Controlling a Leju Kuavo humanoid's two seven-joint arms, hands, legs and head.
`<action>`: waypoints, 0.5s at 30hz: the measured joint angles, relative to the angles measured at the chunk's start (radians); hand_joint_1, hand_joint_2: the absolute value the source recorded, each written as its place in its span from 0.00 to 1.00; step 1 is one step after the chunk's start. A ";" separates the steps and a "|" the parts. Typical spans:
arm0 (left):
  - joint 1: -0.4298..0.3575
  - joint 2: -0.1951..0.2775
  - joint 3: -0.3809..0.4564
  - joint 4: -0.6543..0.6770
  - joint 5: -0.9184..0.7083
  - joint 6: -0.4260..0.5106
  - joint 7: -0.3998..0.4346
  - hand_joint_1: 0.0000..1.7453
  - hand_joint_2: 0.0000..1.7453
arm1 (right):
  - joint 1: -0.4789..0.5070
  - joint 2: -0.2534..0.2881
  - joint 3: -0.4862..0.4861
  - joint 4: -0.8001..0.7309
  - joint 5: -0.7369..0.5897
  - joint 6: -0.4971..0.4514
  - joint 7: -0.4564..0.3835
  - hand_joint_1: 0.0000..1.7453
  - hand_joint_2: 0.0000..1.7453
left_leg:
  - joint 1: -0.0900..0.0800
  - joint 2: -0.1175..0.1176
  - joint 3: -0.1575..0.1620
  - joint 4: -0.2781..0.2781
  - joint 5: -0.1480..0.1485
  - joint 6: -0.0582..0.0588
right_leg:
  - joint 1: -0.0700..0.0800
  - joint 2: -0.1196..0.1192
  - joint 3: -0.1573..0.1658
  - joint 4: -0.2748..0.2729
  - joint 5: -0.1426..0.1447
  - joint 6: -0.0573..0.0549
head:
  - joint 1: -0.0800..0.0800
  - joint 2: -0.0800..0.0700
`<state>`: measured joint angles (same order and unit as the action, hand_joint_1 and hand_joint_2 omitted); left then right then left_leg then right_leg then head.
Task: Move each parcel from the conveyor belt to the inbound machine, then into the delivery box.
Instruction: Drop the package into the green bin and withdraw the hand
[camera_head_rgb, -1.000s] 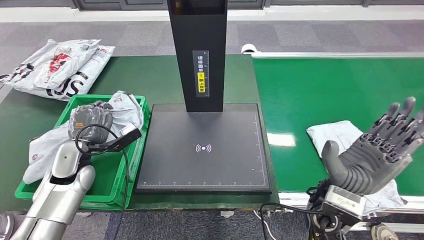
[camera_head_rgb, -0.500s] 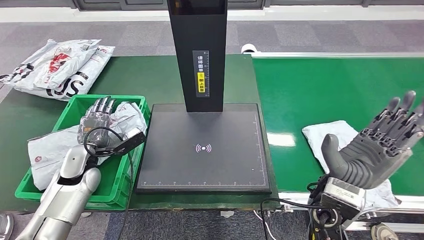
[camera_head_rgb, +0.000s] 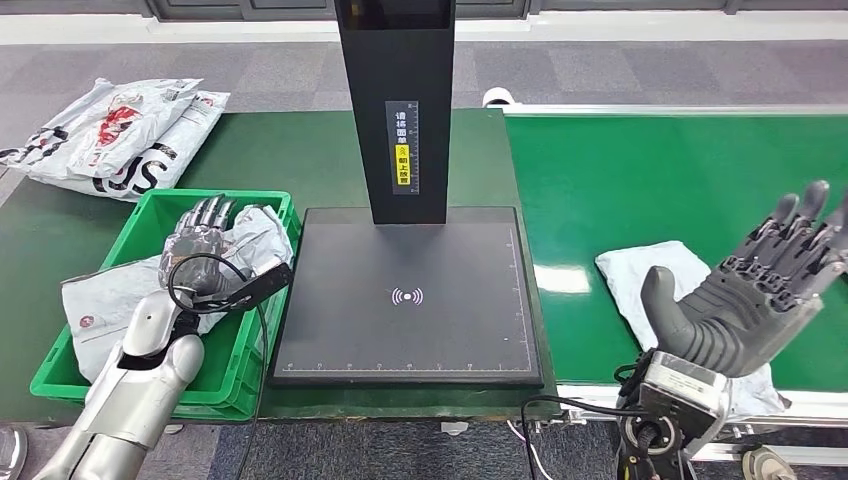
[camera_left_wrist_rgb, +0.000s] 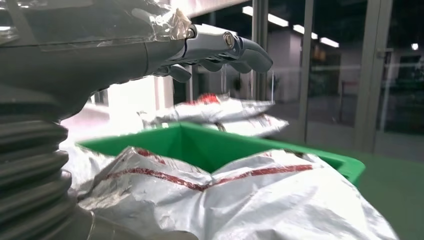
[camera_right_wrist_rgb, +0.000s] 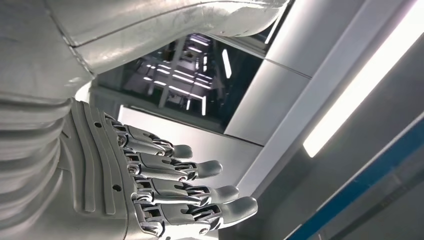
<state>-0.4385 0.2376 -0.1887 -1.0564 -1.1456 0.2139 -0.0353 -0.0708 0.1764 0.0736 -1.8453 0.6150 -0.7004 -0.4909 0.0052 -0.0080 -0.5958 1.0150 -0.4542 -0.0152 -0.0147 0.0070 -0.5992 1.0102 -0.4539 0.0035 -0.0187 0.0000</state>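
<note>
Head view: left hand (camera_head_rgb: 200, 240) fingers spread above box (camera_head_rgb: 262, 345) parcel (camera_head_rgb: 110, 295); right hand (camera_head_rgb: 745, 295) spread.

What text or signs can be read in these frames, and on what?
Chinese characters with a ruler-like scale, white on the black post: too small to read.
Yellow tag with a warning triangle on that post's label: characters too small to read.
Wireless-wave symbol, no words, on the black scan plate.
Large black letters, possibly "S", and red print on the grey bags beyond the green bin: mostly folded away, unreadable.

A parcel (camera_head_rgb: 105, 300) lies in the crate (camera_head_rgb: 260, 345) left of the scanner platform (camera_head_rgb: 410, 295); another parcel (camera_head_rgb: 650, 280) lies on the belt (camera_head_rgb: 650, 180) right of it.
</note>
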 joint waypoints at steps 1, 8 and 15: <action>0.000 -0.003 0.000 -0.001 0.049 -0.014 -0.017 0.00 1.00 | 0.000 -0.001 0.000 0.001 0.017 0.000 0.022 0.00 1.00 | 0.000 0.000 0.000 0.000 0.000 0.000 | 0.000 0.000 0.000 0.000 0.000 0.000 | 0.000 0.000; 0.040 -0.046 0.005 -0.132 0.742 -0.206 -0.191 0.00 1.00 | 0.020 -0.058 0.000 0.086 0.156 0.000 0.269 0.00 1.00 | 0.000 -0.008 -0.001 0.000 0.000 0.001 | 0.000 -0.006 0.003 0.000 -0.001 0.001 | 0.000 0.000; 0.129 -0.150 -0.041 -0.407 1.121 -0.184 -0.291 0.00 1.00 | 0.066 -0.084 -0.059 0.260 0.457 0.076 0.545 0.00 1.00 | -0.002 -0.004 -0.001 0.001 -0.003 0.003 | -0.002 -0.003 0.001 -0.002 -0.001 0.002 | 0.000 0.000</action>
<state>-0.3091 0.0873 -0.2301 -1.4638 -0.0242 0.0300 -0.3265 -0.0051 0.0926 0.0143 -1.5854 1.0724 -0.6240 0.0544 0.0029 -0.0118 -0.5966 1.0161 -0.4570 -0.0125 -0.0169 0.0042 -0.5982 1.0087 -0.4550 0.0056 -0.0187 -0.0002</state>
